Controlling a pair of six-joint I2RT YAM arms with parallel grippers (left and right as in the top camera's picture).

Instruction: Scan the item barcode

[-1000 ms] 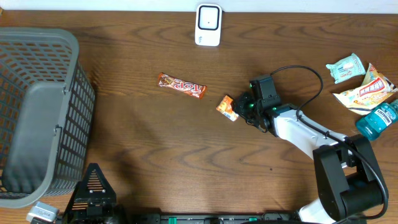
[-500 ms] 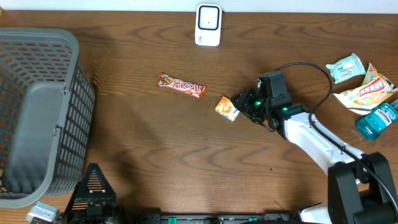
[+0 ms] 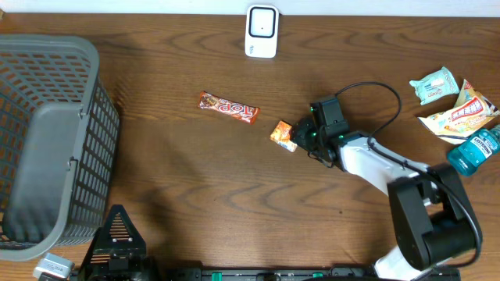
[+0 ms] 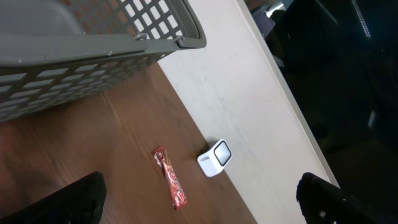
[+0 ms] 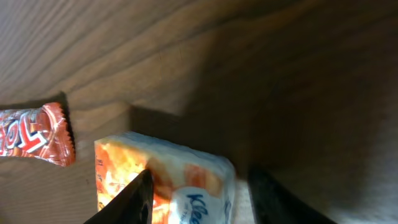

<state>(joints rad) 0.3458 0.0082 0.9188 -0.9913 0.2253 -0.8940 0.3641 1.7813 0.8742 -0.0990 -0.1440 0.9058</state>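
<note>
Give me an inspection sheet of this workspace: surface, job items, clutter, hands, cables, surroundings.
Surface: dark wooden table, no spills seen.
Job's things: white box-shaped scanner at the far edge; orange tissue packet lying flat.
Clutter: red-brown candy bar; grey plastic mesh basket; pale green packet, orange-white snack bag, blue bottle.
Hands: left hand open, empty; right hand open, jaws astride the orange packet.
Cables: black cable looping off the right arm.
Surroundings: pale strip beyond the far edge.
</note>
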